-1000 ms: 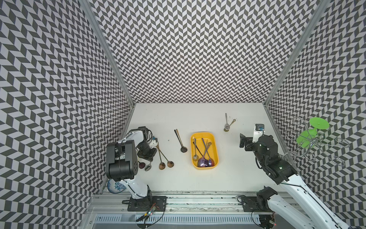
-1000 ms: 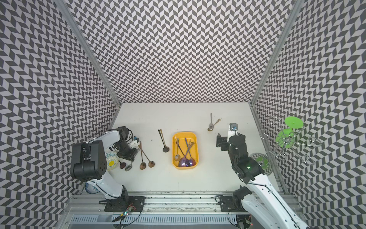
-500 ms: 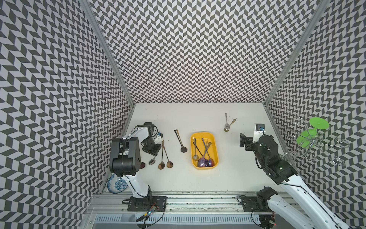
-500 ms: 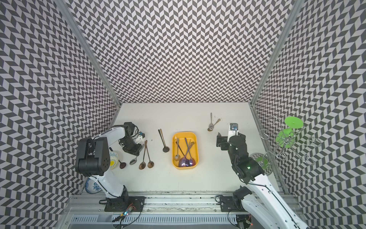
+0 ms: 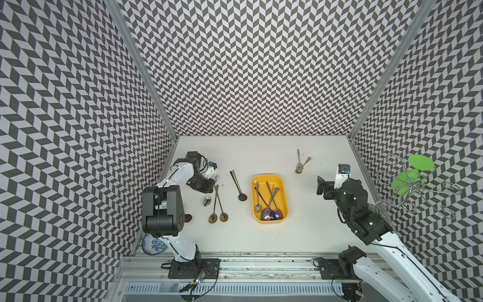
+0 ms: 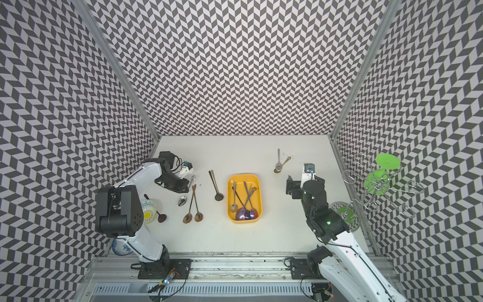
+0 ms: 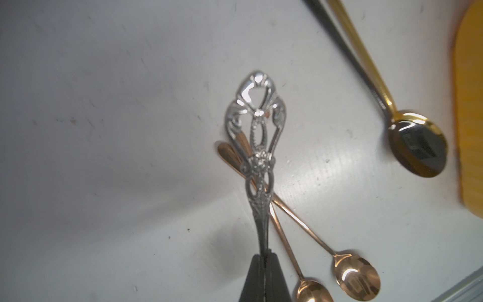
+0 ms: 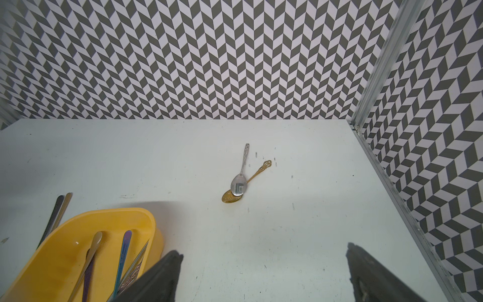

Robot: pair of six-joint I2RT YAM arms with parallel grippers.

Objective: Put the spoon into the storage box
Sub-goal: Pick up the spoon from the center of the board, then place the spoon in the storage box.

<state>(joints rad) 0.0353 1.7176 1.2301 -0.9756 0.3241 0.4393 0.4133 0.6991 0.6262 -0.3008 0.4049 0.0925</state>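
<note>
My left pincer (image 7: 264, 261) is clenched on the stem of the ornate silver spoon (image 7: 257, 162). Its filigree handle points away from my fingertips, across two copper spoons (image 7: 356, 274) lying just beside them. It looks lifted off the table (image 5: 261, 240), though I cannot be sure. The grasp is made, I judge, but the carry is not. The storage box (image 5: 285, 201) sits well off to the side, past a black-and-gold pair (image 5: 237, 185) that lies between my left pincer and it. Several spoons (image 5: 269, 206) already rest inside. My right pincer (image 8: 264, 274) hangs released and empty near the box's other side, with two more spoons (image 8: 239, 185) ahead of it. Much remains.
</note>
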